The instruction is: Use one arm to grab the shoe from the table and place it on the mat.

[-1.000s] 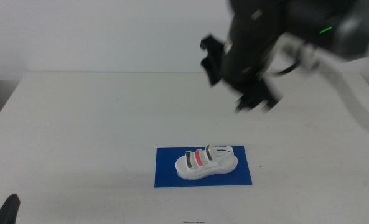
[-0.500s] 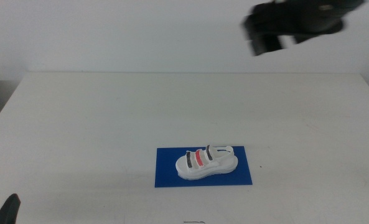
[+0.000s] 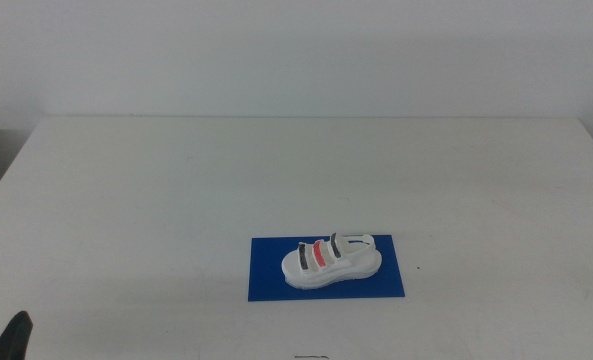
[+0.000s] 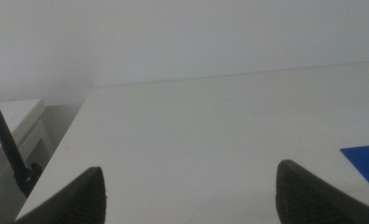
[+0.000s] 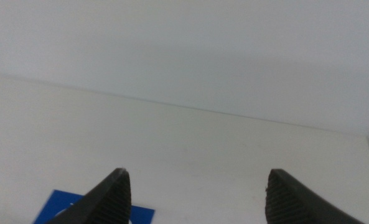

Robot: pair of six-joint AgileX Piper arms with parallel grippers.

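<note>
The shoe (image 3: 332, 262) sits on the blue mat (image 3: 266, 280), toward the near side of the table (image 3: 176, 190). Your right gripper (image 5: 196, 186) and left gripper (image 4: 190, 186) both hang open and empty; park them clear, leaving the shoe untouched.

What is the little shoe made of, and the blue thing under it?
The shoe looks like moulded plastic or foam: a thick, smooth white sole, with what seem fabric straps, two black and one red. The mat looks like thin, flat, matte sheet, maybe foam, rubber or card; it shows no shine or folds. The pictures are too small to be sure.
</note>
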